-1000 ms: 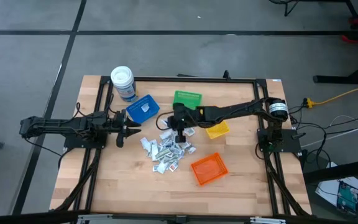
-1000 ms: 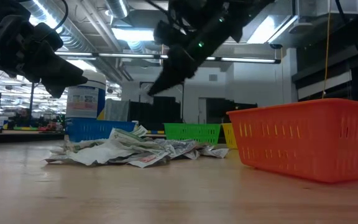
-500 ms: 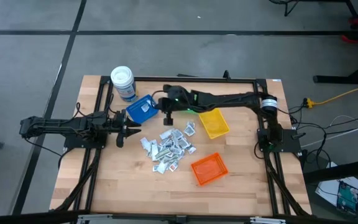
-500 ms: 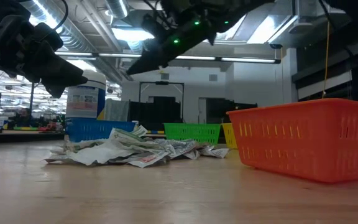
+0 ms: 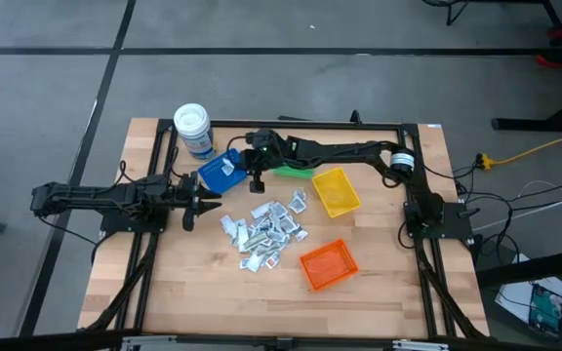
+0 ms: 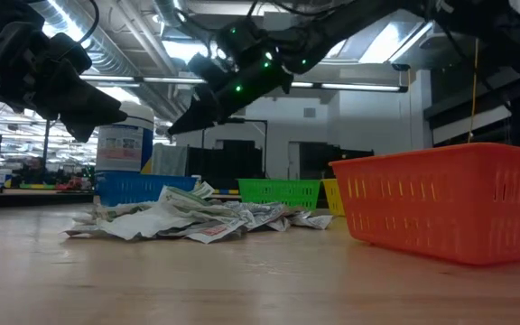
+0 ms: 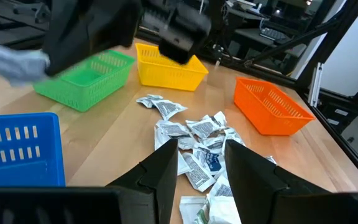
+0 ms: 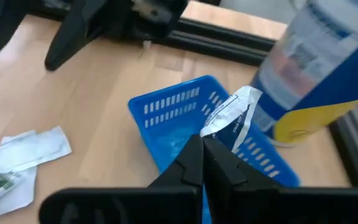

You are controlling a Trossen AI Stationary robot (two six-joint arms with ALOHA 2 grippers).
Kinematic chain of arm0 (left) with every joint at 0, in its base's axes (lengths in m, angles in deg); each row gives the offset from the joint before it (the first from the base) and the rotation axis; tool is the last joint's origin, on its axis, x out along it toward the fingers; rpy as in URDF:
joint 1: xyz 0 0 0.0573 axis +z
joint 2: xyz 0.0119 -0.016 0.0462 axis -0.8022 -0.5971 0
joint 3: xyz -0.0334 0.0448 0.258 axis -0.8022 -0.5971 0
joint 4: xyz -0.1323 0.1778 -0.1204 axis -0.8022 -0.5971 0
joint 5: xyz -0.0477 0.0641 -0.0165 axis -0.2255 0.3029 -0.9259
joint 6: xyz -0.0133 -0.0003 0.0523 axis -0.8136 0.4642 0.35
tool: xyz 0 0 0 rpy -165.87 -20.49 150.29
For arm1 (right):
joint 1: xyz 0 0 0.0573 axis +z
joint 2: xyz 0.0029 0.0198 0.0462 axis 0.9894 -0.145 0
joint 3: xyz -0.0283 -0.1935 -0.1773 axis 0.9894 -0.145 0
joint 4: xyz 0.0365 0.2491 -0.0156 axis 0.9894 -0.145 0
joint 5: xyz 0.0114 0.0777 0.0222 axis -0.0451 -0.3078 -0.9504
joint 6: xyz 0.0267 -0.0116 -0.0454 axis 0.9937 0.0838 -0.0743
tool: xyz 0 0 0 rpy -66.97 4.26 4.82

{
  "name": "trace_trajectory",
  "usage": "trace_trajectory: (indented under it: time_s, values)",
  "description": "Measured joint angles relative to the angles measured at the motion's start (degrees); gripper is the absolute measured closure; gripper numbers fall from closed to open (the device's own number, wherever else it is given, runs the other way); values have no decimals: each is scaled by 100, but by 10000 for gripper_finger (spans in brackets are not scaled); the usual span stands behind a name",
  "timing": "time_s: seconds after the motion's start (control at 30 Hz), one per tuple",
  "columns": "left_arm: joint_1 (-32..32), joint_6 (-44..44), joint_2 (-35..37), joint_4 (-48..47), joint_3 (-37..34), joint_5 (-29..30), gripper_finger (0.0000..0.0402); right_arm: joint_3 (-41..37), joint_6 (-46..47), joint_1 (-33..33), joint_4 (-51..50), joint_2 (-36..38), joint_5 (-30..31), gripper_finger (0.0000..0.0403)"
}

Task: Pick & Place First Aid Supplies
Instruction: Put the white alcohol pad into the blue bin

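Delivery step: my right hand (image 8: pixel 202 163) pinches one packet (image 8: pixel 230 118) just above the blue bin (image 8: pixel 176 121). Next I judge it should spread directly over the bin; my left hand (image 7: pixel 201 165) waits spread beside the pile (image 5: pixel 263 232).

I see the first aid supplies (image 5: pixel 264 234) as a loose heap of small flat white and silvery packets at the centre of the high view, overlapping and crumpled. One white crinkled packet (image 8: pixel 230 118) stands pinched between my right gripper's (image 8: pixel 202 151) closed fingertips, over the blue bin (image 8: pixel 173 115).
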Motion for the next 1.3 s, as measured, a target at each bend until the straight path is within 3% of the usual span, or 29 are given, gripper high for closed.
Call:
trace_trajectory:
  time_s: [0.27,0.57,0.77,0.93,1.3]
  values:
    - [2,0,0,0,0,-2,274,0,2,0,100,-110,-3,374]
    - [2,0,0,0,0,-2,274,1,198,-2,-36,-110,1,276]
    - [2,0,0,0,0,-2,274,2,674,-7,-691,18,0,228]
    - [1,0,-2,0,2,-3,274,2,933,-7,-1171,263,-1,230]
    - [0,0,-2,0,0,-3,274,-20,1525,227,-2069,727,271,287]
